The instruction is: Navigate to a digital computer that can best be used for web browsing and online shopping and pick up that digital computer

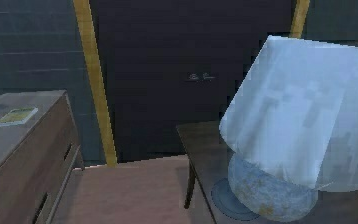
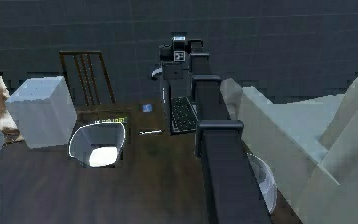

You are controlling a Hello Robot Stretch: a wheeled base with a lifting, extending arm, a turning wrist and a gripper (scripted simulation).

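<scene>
Arm side view looks onto a dark wooden worktop (image 2: 47, 185) against a dark tiled wall (image 2: 287, 40). The arm (image 2: 227, 170) rises as a dark bar across this worktop. Left of the arm stand a white bowl-shaped thing (image 2: 99, 145) and, farther left, a white box (image 2: 42, 112). A wooden chair (image 2: 87, 72) stands beyond them, and a white armchair (image 2: 307, 135) sits right of the arm.

What looks like a laptop (image 2: 182, 115), a flat dark slab with keys, lies on the worktop just left of the arm, short of the claw (image 2: 160, 73) at the arm's far end. I cannot tell the claw's state or whether it holds anything.

Forward view adds a dark door (image 1: 177, 70) in a yellow frame, a wooden dresser (image 1: 27, 150) and a pale-shaded lamp (image 1: 297, 110) on a side table (image 1: 202, 140).
</scene>
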